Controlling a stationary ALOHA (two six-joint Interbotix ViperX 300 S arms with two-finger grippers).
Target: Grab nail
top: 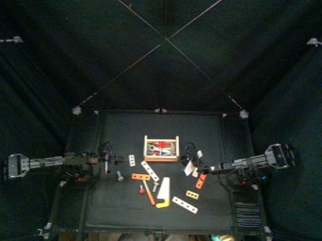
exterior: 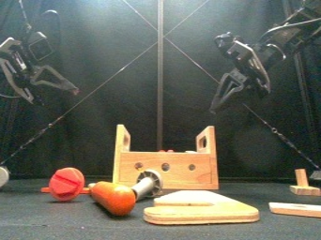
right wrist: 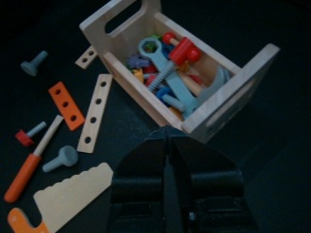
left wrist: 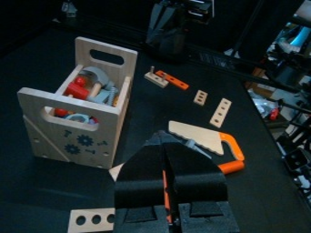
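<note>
Right wrist view, toolbox [right wrist: 231, 86], toy tools [right wrist: 170, 68] inside

A wooden toolbox [right wrist: 201, 68] stands on the black table [left wrist: 36, 196], filled with coloured toy tools. A wooden saw [left wrist: 206, 143] and perforated wooden strips [right wrist: 95, 111] lie beside it.

No words, labels, brand names or numbers can be read anywhere. The only mark is a small blue printed pattern, like gears, on the side wall of the wooden toolbox [left wrist: 75, 136], and it carries no legible lettering.
</note>
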